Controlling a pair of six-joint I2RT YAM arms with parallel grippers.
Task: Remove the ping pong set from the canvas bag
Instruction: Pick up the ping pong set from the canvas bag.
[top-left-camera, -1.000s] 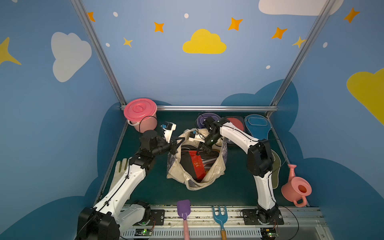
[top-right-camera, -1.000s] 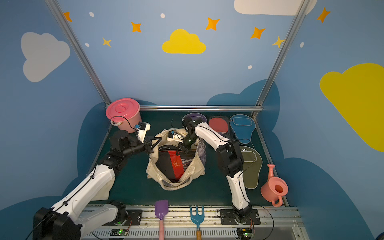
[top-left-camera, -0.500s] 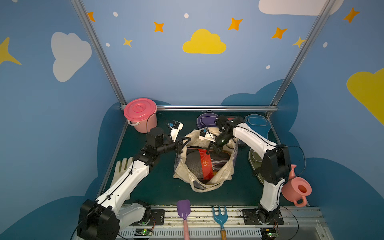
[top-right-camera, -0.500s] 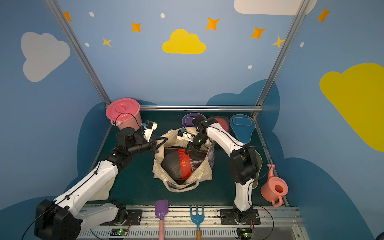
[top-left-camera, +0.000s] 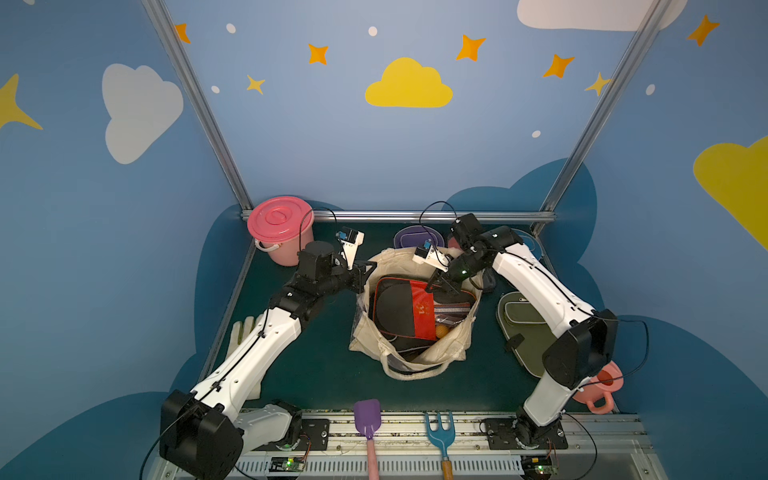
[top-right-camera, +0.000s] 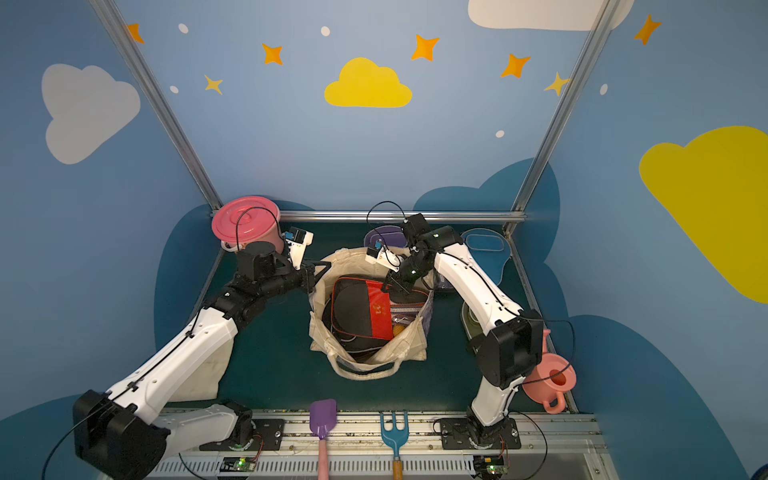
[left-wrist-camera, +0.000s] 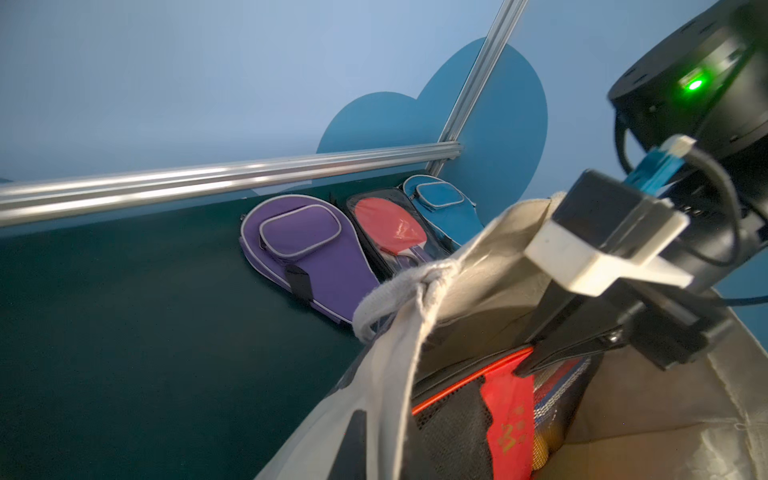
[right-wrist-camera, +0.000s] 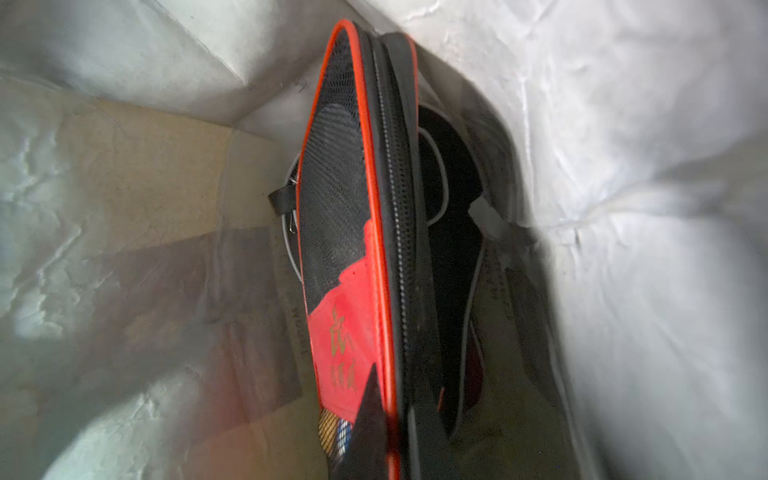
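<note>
Black-red case (top-left-camera: 399, 307) now higher in canvas bag (top-left-camera: 453, 349), long axis side-to-side, right jaws clenched on it, left jaws unclear.

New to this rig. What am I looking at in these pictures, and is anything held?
Two robot arms on a tabletop, each ending in a pincer. Two near-identical pictures look down from overhead; two more come from a camera on each wrist. A canvas bag sits mid-table. The right pincer is shut on the black-red case inside it; the left pincer is at the bag's rim, grip unclear. Already out: purple cover, red paddle, blue cover, olive cover. Nearby: pink bucket, purple shovel, blue rake.
</note>
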